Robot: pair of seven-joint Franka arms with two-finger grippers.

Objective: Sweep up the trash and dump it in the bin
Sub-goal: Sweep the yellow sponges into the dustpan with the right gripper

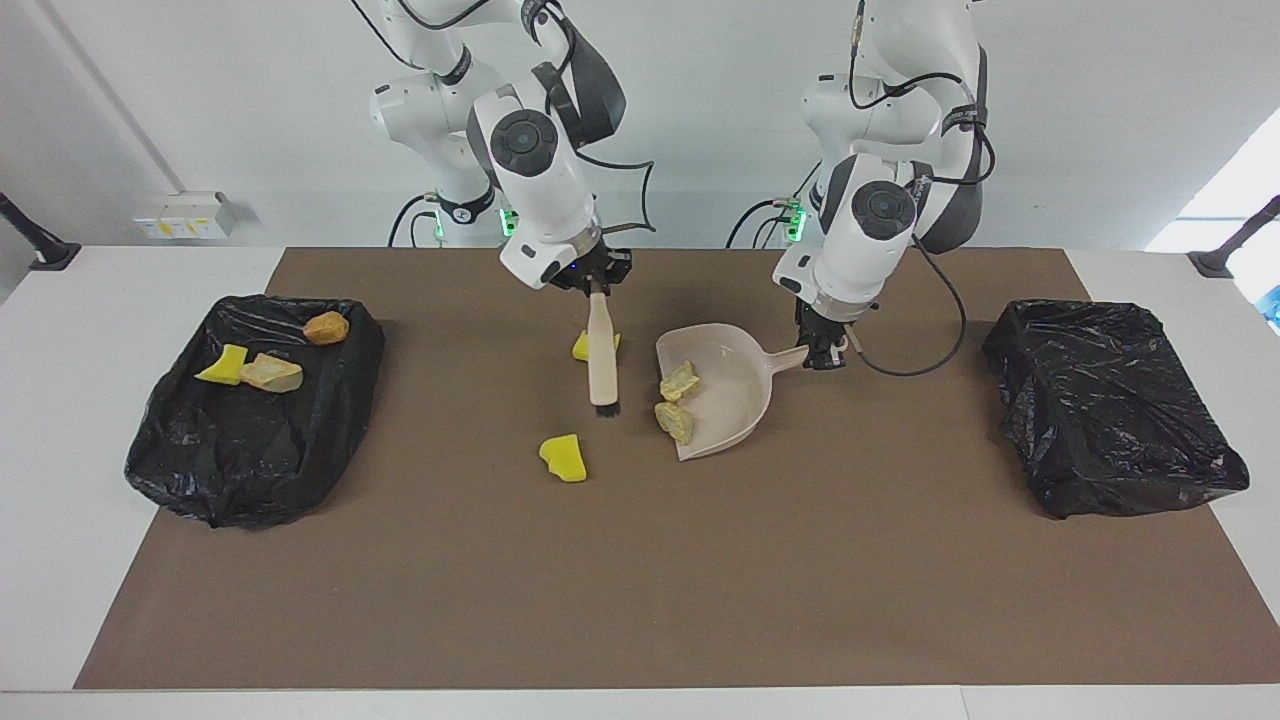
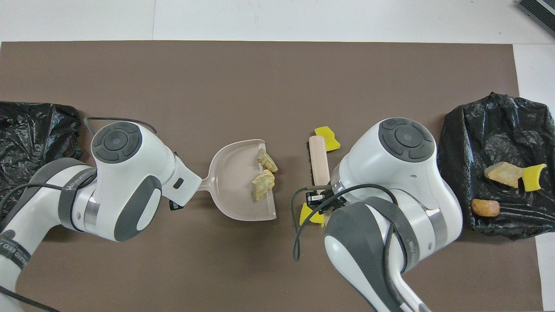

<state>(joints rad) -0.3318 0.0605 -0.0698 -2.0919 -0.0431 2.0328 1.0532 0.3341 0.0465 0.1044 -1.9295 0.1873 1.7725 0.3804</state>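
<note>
Trash lies in three places at this moment, and the way the tools are held fits that. The left hand (image 1: 822, 355) is clenched on the handle of the beige dustpan (image 1: 735, 400), keeping it flat on the brown mat (image 1: 640, 580) with its open lip turned toward the right arm's end of the counter (image 1: 100, 400), so scraps can be pushed in from that side. Two tan-and-yellow lumps (image 1: 678, 400) sit just inside that lip, touching or nearly touching each other. The right hand (image 1: 598, 287) is clenched on the top of a brush (image 1: 601, 360) whose pale handle reaches nearly level away from the robots and whose dark bristles (image 1: 606, 408) point at the mat, apart from the dustpan's lip; whether the bristles touch the mat cannot be told. One yellow chunk (image 1: 582, 346) lies just beside the brush handle and nearer to the robots than the bristles, and another yellow chunk (image 1: 564, 458) lies farther from the robots, near the bristles. Judging by this, the brush is placed to sweep these two into the pan next. Three more scraps (image 1: 265, 362) rest on the black bag-lined bin (image 1: 250, 470) at the right arm's end; a second black bin (image 1: 1110, 410) at the left arm's end shows none.
</note>
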